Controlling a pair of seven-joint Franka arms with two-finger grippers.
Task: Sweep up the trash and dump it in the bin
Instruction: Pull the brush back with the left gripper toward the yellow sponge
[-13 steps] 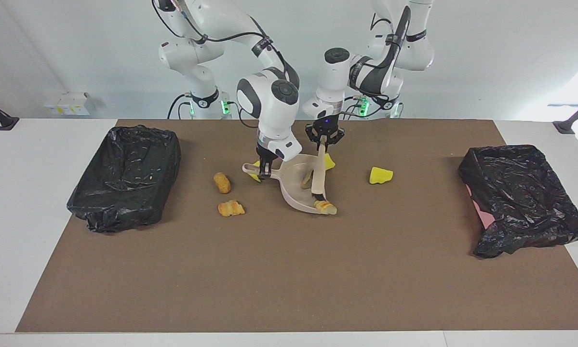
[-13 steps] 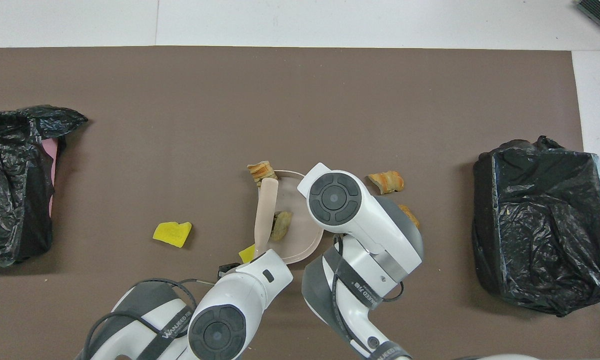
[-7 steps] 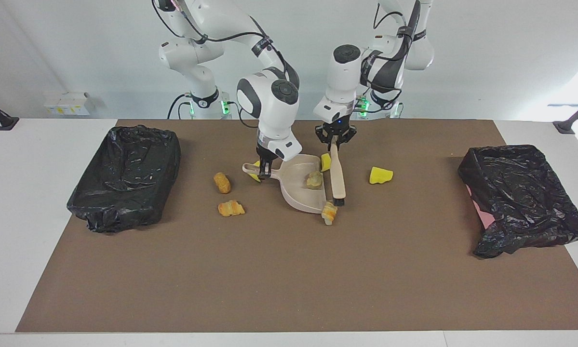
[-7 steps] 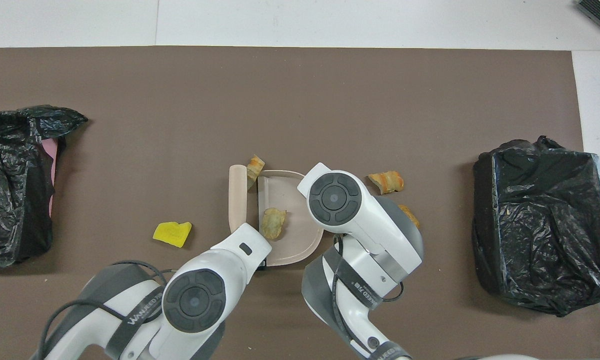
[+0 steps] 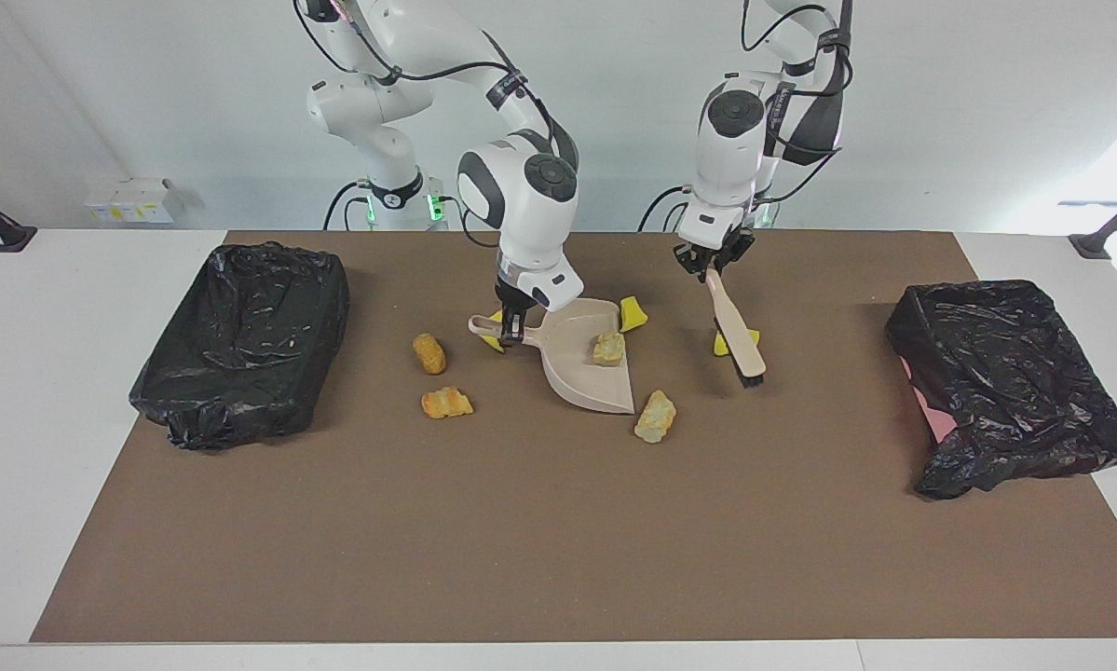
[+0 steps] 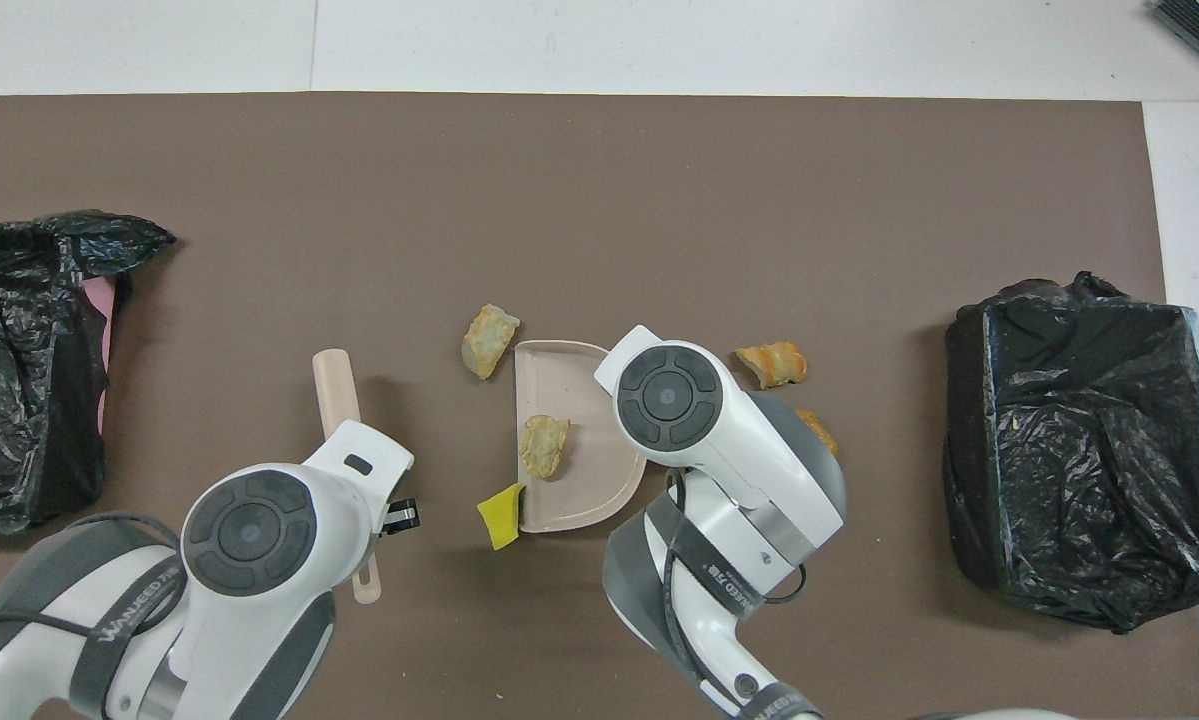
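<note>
My right gripper (image 5: 513,328) is shut on the handle of the beige dustpan (image 5: 577,377), which rests on the mat with one tan trash lump (image 5: 608,348) in it. A second tan lump (image 5: 656,416) lies just off the pan's lip. My left gripper (image 5: 713,270) is shut on the beige brush (image 5: 742,347), whose bristle end hangs in the air past a yellow piece (image 5: 728,343). Another yellow piece (image 5: 633,314) lies beside the pan, and one (image 5: 493,341) lies under its handle. Two orange lumps (image 5: 429,353) (image 5: 446,403) lie toward the right arm's end.
Two bins lined with black bags stand on the brown mat, one (image 5: 241,340) at the right arm's end and one (image 5: 1005,382) at the left arm's end. In the overhead view both arms cover their own grippers.
My left arm swung the brush off the dustpan toward its own end, past the yellow piece there. The lump at the pan's lip rolled slightly away. The right arm stayed still.
</note>
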